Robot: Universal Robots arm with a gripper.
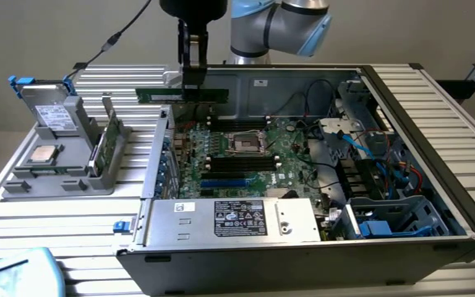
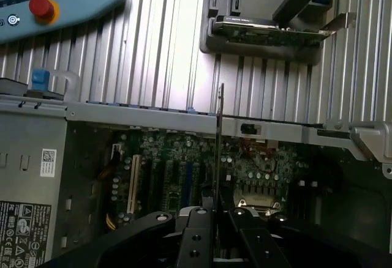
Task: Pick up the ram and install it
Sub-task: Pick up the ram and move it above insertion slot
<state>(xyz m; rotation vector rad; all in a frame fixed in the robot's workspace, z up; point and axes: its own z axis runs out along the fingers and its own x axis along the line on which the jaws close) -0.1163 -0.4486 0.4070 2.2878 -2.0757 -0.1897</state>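
My gripper (image 1: 193, 85) hangs over the far edge of the open computer case and is shut on the ram (image 1: 181, 94), a long dark-green stick held level in the air. In the wrist view the ram (image 2: 220, 134) shows edge-on as a thin dark line running out from between my black fingers (image 2: 197, 231). Beneath it lies the green motherboard (image 1: 246, 158) with its black memory slots (image 1: 239, 164) and the square processor socket (image 1: 247, 142). The stick hovers above the board, touching nothing.
A grey parts holder (image 1: 60, 154) at the exterior view's left carries a silver processor chip (image 1: 42, 153), a drive (image 1: 54, 114) and an upright card (image 1: 106, 145). The power supply (image 1: 233, 219) fills the case's near side. Cables and a drive cage (image 1: 382, 216) crowd the right. A teach pendant (image 2: 55, 2) lies nearby.
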